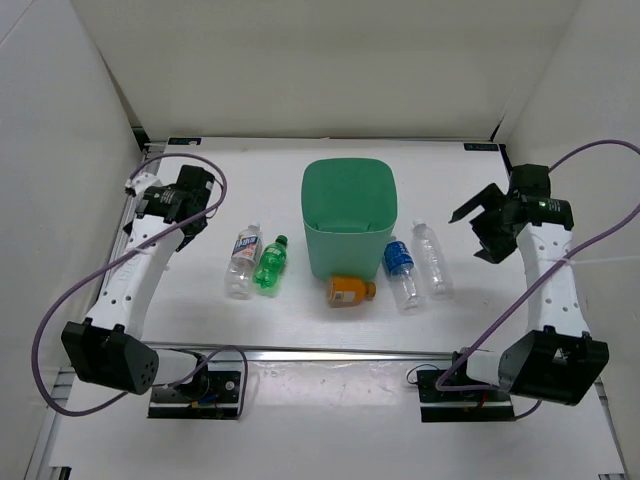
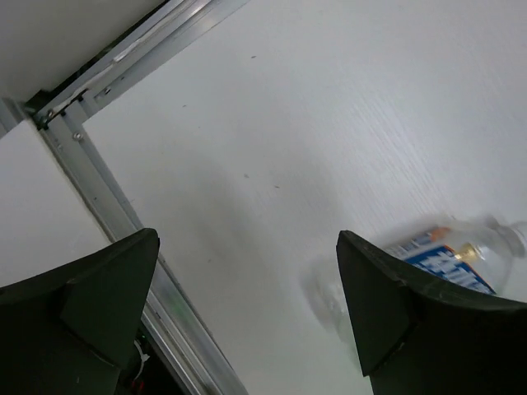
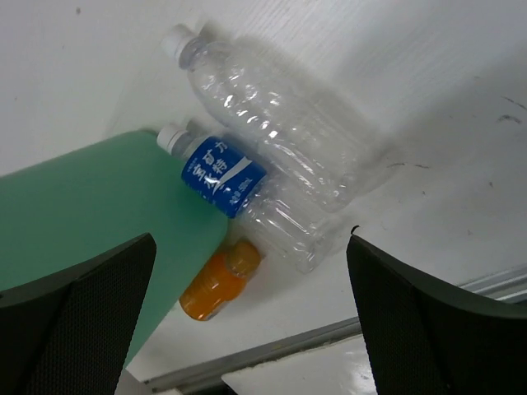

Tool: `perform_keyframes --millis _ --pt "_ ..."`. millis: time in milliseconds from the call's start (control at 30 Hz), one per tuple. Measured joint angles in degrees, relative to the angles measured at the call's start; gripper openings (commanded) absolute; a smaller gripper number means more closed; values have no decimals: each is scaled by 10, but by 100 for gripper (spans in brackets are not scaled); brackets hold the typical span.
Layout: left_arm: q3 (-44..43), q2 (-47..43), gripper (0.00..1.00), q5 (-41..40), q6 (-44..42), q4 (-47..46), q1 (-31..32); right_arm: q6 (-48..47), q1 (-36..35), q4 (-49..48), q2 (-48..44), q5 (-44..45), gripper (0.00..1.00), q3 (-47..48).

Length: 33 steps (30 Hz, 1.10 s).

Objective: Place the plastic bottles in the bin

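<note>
- All five bottles lie flat on the desk (image 1: 300, 328), and as far as the overhead view shows, none is in the mint-green bin (image 1: 345, 255) yet. The bin stands mid-desk, nearer the far edge.
- On the left side of the bin, the white-blue label bottle (image 1: 243, 261) and the green bottle (image 1: 270, 263) lie side by side, practically touching.
- The short orange bottle (image 1: 350, 291) is tucked against the bin's near wall. On the right, the blue-label bottle (image 1: 401, 272) lies close by the bin, with the plain clear bottle (image 1: 433, 259) just beside it.
- Trouble spot: these are paired, round, slick bottles. A finger coming down between two of them could bump the neighbour and roll it toward the near edge.
- Second worry: the blue-label bottle sits so close to the bin that a finger could catch the wall and shove the whole bin (it looks light).
- The left gripper (image 1: 203, 212) hangs near the far-left corner with its elbow folded back. Its jaws are spread wide and hold nothing, and the white-blue label bottle peeks in by one finger.
- The right gripper (image 1: 482, 230) is raised by the right edge and angled down toward the clear pair. Its claw is wide apart and also holds nothing.
</note>
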<state>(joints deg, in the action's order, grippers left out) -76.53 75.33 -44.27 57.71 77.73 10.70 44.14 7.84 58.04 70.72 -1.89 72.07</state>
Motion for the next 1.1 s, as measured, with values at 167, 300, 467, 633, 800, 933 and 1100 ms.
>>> perform_keyframes --millis 167,300,467,633,800,933,1100 --pt "-39 16 100 10 -56 -14 42 -47 -3 -35 64 -66 100 7" --pt "-34 24 100 49 -111 -43 58 -80 -21 -60 107 -79 100 7" --pt "-11 35 100 96 -145 -65 63 -109 -37 -86 122 -90 100 18" --pt "-9 45 100 130 -169 -74 63 -143 -56 -99 186 -74 100 35" --pt "-8 52 100 179 -204 -98 63 -174 -77 -99 203 -53 100 35" --pt "-6 52 100 209 -224 -115 63 -202 -90 -100 226 -32 100 36" --pt "-4 68 100 225 -238 -126 63 -223 -103 -100 272 -13 100 37"
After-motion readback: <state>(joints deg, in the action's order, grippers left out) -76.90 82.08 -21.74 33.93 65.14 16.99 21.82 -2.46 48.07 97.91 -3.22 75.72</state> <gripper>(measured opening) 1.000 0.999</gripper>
